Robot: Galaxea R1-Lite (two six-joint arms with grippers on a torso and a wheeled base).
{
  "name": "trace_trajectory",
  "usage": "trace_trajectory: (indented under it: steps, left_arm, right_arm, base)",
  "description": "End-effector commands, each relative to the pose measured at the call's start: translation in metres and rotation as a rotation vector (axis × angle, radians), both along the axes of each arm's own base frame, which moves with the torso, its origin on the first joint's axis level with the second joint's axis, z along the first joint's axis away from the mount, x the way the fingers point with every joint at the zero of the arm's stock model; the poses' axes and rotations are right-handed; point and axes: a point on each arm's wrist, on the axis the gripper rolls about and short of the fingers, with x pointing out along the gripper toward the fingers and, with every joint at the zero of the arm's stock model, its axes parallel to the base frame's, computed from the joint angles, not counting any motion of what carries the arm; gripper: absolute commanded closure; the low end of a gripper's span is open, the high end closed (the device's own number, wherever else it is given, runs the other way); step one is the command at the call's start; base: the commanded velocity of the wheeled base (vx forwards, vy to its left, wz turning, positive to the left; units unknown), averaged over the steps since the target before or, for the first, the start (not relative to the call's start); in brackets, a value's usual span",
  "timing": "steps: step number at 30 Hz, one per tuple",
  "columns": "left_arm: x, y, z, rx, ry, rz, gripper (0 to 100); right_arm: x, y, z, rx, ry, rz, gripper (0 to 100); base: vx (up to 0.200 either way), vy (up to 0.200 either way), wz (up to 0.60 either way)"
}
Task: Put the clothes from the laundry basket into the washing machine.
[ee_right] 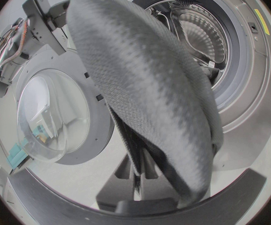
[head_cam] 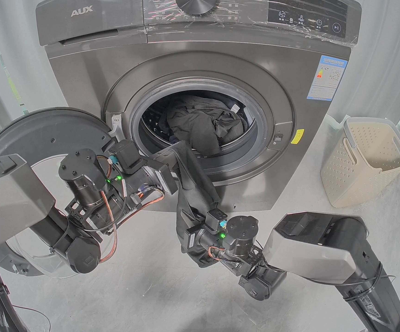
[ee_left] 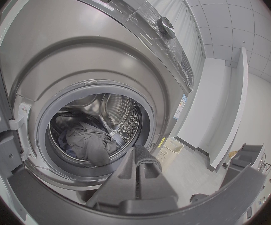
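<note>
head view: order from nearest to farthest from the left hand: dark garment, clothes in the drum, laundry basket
1. dark garment, gripped in the left hand itself
2. clothes in the drum, just beyond it, further in
3. laundry basket, far off to the right

A pale grey floor spreads across the lower part of the frame. The grey washing machine stands on it at upper centre. The cream laundry basket sits at mid right, near the machine.
</note>
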Motion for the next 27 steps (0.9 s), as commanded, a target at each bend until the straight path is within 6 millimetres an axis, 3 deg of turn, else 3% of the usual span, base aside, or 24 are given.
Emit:
trace_trajectory:
  steps: [1,3,4,7,13,19,27]
  left_arm:
    - [0.005,0.006,-0.001,0.000,0.000,0.023,100]
    - [0.008,0.008,0.000,-0.004,-0.002,0.038,100]
    - [0.009,0.010,0.001,-0.009,-0.004,0.053,100]
    - [0.015,0.015,0.003,-0.018,-0.013,0.084,100]
    - [0.020,0.024,0.003,-0.021,-0.013,0.119,100]
    - [0.015,0.027,0.003,-0.016,-0.003,0.124,100]
    - [0.003,0.033,-0.002,0.003,0.033,0.129,100]
  right_arm:
    - [-0.043,-0.009,0.039,-0.010,0.020,0.068,100]
    - [-0.050,-0.012,0.043,-0.018,0.029,0.078,100]
    - [-0.069,-0.021,0.056,-0.031,0.044,0.112,100]
    - [-0.089,-0.036,0.072,-0.050,0.054,0.139,100]
    - [-0.107,-0.072,0.094,-0.070,0.058,0.128,100]
    - [-0.095,-0.112,0.102,-0.087,0.058,0.037,100]
    - [-0.089,-0.129,0.122,-0.040,0.013,-0.010,100]
  base:
    - [0.000,0.000,0.00]
    - [0.000,0.000,0.00]
    - [0.000,0.000,0.00]
    - [0.000,0.000,0.00]
    - [0.000,0.000,0.00]
    - [0.000,0.000,0.00]
    - [0.000,0.000,0.00]
